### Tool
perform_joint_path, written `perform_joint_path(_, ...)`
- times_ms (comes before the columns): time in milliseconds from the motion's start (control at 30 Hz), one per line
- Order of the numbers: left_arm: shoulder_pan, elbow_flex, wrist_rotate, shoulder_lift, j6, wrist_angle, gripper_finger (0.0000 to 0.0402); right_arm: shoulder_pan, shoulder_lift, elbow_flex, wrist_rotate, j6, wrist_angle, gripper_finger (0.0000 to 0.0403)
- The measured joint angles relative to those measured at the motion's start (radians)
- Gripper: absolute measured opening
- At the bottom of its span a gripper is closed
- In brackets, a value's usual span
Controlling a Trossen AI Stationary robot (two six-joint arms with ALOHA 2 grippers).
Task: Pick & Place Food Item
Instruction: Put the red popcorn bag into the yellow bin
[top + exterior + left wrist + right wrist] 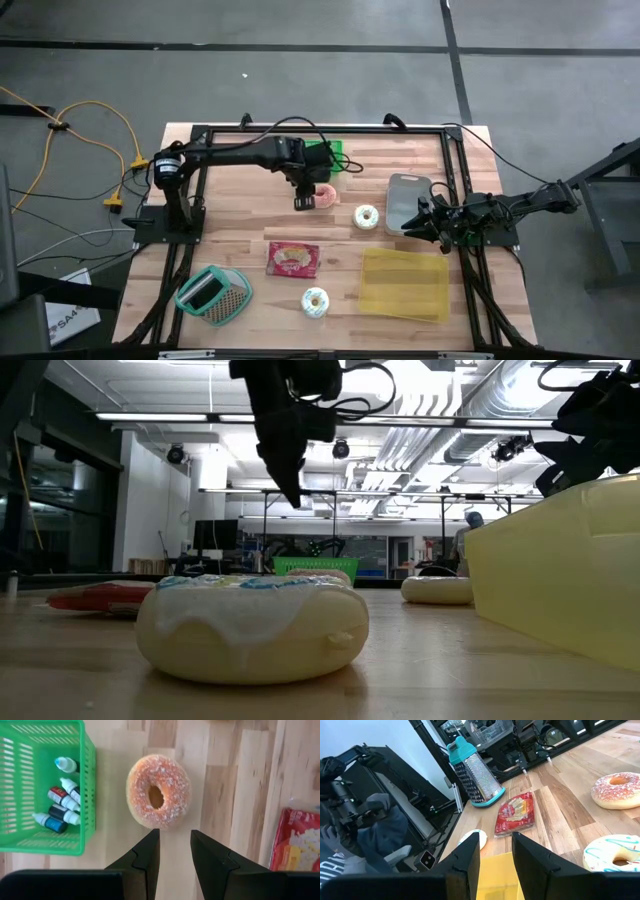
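A sugar-dusted pink donut (159, 791) lies flat on the wooden table just in front of a green basket (45, 785) that holds small bottles. In the high view this donut (326, 195) is at the table's middle, toward the far side. My left gripper (175, 845) hangs open above the table, pointing steeply down, its fingertips just short of the donut's near rim; it (303, 203) touches nothing. My right gripper (496, 855) rests open and level at the table's right side (422, 221), over the near edge of a grey tray.
Two white iced donuts (367, 216) (315, 302), a red snack packet (293, 259), a teal-handled grater (212, 295), a yellow container (405, 284) and the grey tray (405, 198) lie on the table. A black frame runs along the table's edges (320, 128).
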Motion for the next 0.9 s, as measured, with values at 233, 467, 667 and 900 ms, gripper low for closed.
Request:
perform_joint_path(233,-0.003,-0.008,0.044,-0.016,0.019,-0.023,0.0104,0.000,0.000,0.000,0.000,0.000,0.000,0.0100)
perform_joint_path(467,-0.003,-0.024,0.061,-0.032,0.036,-0.010,0.0104,0.000,0.000,0.000,0.000,0.000,0.001,0.0100)
perform_joint_path(667,0.006,-0.052,0.143,-0.032,0.041,0.024,0.0104,0.000,0.000,0.000,0.000,0.000,0.002,0.0100)
perform_joint_path(900,0.040,-0.132,0.166,-0.107,0.046,0.106,0.0104,0.000,0.000,0.000,0.000,0.000,0.004,0.0100)
